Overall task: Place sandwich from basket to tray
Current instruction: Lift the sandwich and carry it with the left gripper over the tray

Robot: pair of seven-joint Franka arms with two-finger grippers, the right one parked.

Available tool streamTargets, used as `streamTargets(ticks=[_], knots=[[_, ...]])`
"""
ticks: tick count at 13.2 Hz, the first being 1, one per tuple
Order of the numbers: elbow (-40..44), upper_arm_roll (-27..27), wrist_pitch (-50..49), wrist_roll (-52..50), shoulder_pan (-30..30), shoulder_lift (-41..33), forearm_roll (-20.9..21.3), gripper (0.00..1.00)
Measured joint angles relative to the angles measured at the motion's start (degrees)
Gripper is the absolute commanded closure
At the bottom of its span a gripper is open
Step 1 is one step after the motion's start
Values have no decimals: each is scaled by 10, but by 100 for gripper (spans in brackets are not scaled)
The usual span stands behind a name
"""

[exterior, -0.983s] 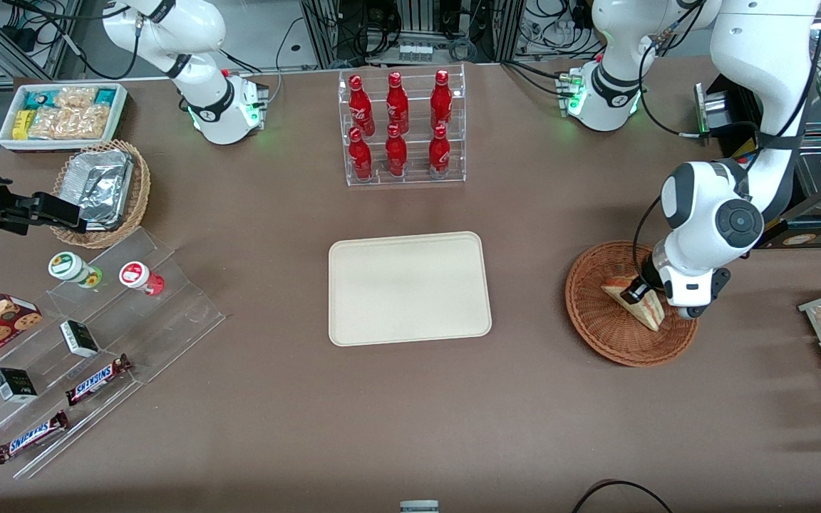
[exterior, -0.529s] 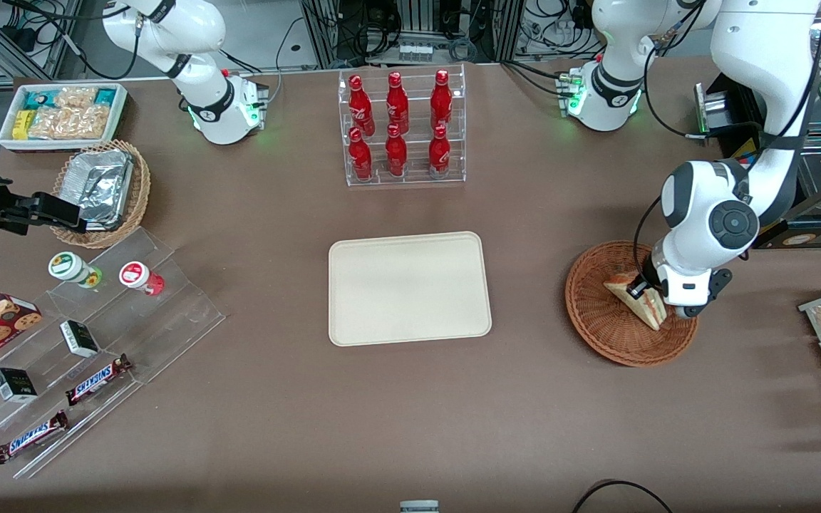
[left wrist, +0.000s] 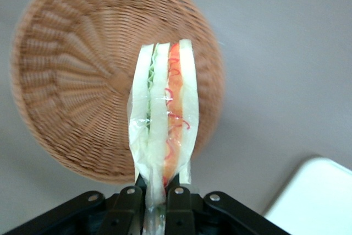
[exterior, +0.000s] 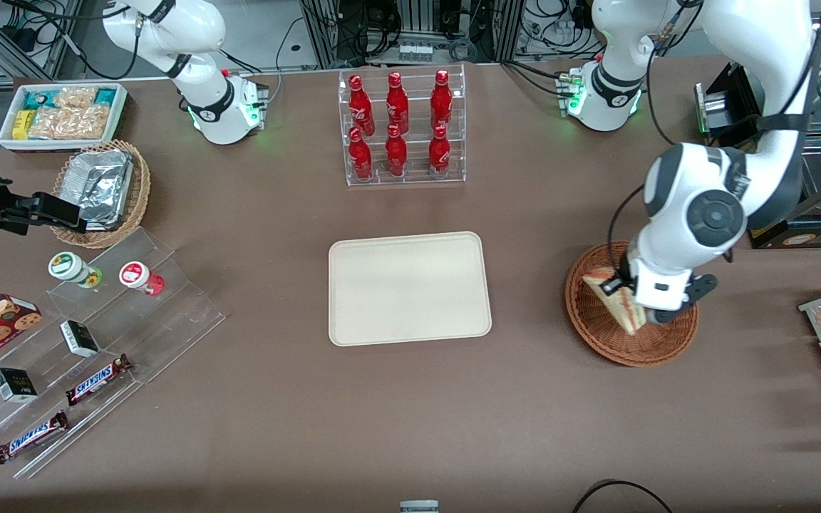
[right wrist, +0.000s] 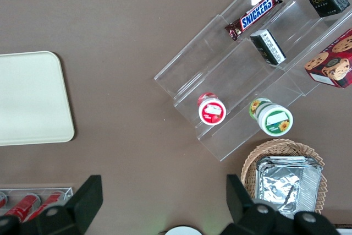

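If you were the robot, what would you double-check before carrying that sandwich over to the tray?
1. Grip: gripper shut on the sandwich, pinching one end: ok.
2. Lift: sandwich looks raised off the basket: ok, though clearance above the rim cannot tell.
3. Wrapper: clear film looks intact: ok.
4. Landing spot: tray bare: ok.
5. Path: open table between basket and tray: ok.
6. Grip firmness, slipping risk: cannot tell.

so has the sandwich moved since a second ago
Yes. The sandwich, clamped in the gripper, has shifted over the basket toward the tray.
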Motion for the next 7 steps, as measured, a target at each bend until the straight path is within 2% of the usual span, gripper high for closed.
streamTargets(ticks=[4, 7], knots=[[22, -71, 0, 0, -10, 18, 0, 100], [66, -78, 1, -1, -60, 60, 0, 100]])
